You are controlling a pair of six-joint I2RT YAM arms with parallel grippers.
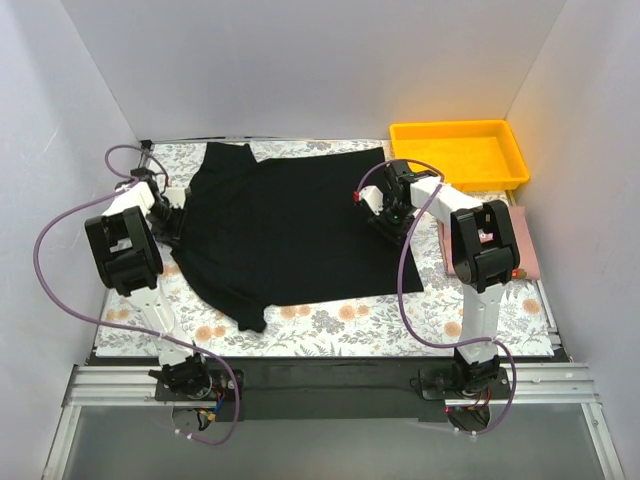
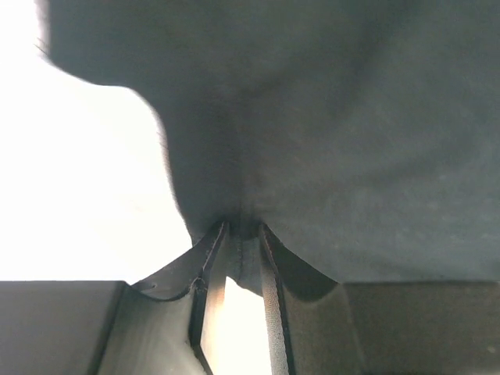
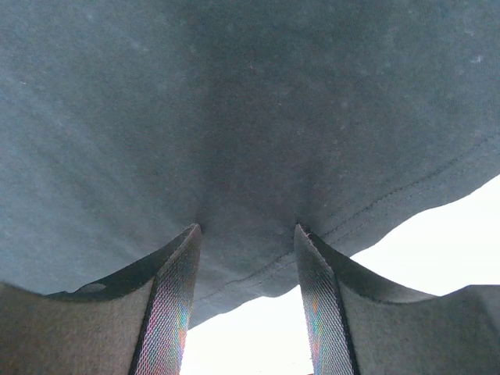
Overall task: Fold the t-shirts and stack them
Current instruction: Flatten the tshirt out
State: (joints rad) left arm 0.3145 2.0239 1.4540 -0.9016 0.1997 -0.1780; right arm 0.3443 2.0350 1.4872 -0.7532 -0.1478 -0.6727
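A plain black t-shirt [image 1: 290,225] lies spread out on the floral table cover, with one sleeve pointing to the near left. My left gripper [image 1: 170,215] is at the shirt's left edge. In the left wrist view [image 2: 242,226] its fingers stand close together with a fold of the black fabric [image 2: 351,117] pinched between the tips. My right gripper [image 1: 393,222] is at the shirt's right edge. In the right wrist view [image 3: 246,228] its fingers stand wide apart, and the stitched hem of the shirt [image 3: 234,101] lies between them.
A yellow tray [image 1: 460,152] stands at the back right. A pinkish folded t-shirt lies at the right edge, partly under the right arm. White walls close in the table on three sides. The floral cover [image 1: 340,320] shows in front of the shirt.
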